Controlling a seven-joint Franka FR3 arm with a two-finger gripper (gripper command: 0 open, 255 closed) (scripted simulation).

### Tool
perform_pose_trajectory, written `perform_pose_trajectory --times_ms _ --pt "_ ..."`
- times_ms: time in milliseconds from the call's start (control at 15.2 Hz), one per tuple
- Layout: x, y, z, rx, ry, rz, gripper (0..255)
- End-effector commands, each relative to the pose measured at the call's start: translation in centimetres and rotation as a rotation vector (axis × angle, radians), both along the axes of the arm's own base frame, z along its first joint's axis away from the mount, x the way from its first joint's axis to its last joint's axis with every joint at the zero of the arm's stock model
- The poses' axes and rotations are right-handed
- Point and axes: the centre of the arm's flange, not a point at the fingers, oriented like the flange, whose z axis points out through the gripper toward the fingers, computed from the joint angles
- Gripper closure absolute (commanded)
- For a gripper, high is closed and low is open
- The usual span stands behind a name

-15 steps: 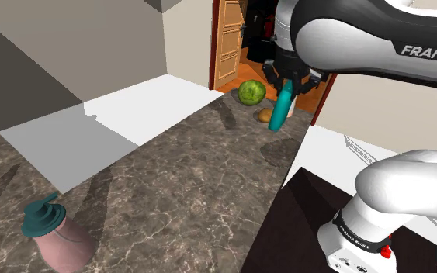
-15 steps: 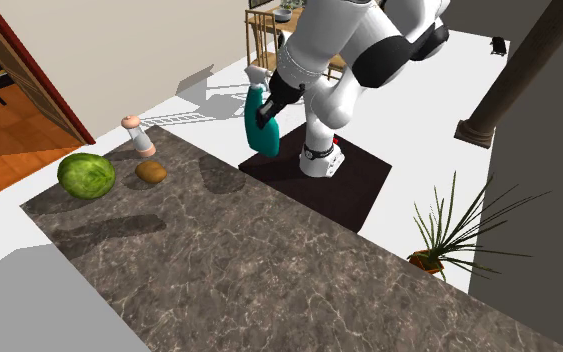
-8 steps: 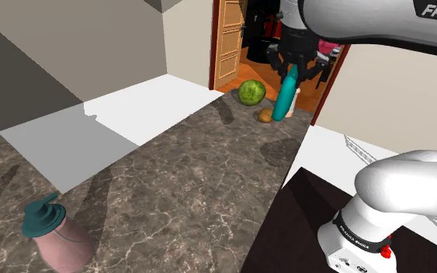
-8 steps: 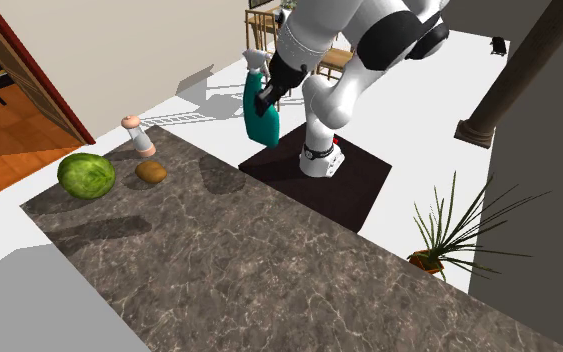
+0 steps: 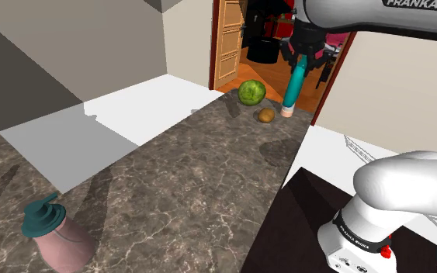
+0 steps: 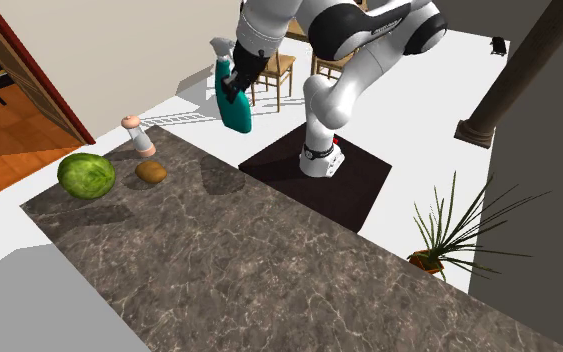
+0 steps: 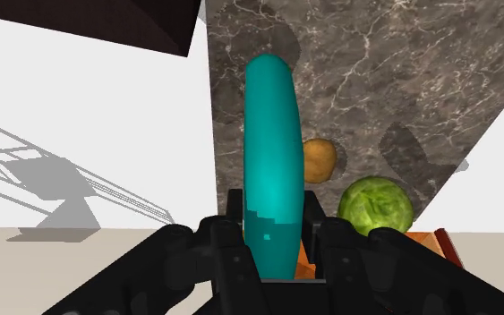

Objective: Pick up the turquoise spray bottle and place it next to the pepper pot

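The turquoise spray bottle (image 6: pixel 234 103) hangs in the air, squeezed tight between the black jaws near its top end. It is up over the edge of the dark marble worktop (image 6: pixel 299 270), close to the pepper pot (image 6: pixel 139 135). A potato (image 6: pixel 151 172) and a green cabbage (image 6: pixel 86 175) sit just beside the pot. In the shoulder view the bottle hides most of the pot. A pink jug (image 5: pixel 65 244) stands far off.

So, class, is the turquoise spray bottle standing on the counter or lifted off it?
Lifted off. The gripper clasps the spray bottle between its fingers, and it hangs in the air, clear of the counter.
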Motion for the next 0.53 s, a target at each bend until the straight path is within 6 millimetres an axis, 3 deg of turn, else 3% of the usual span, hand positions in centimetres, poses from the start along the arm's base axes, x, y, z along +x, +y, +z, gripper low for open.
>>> perform_pose_trajectory --times_ms 0,462 --pt "0.3 -2.5 0.1 -0.001 0.0 0.001 255" --pt "2.0 -11.5 0.2 -0.001 0.0 0.001 255"
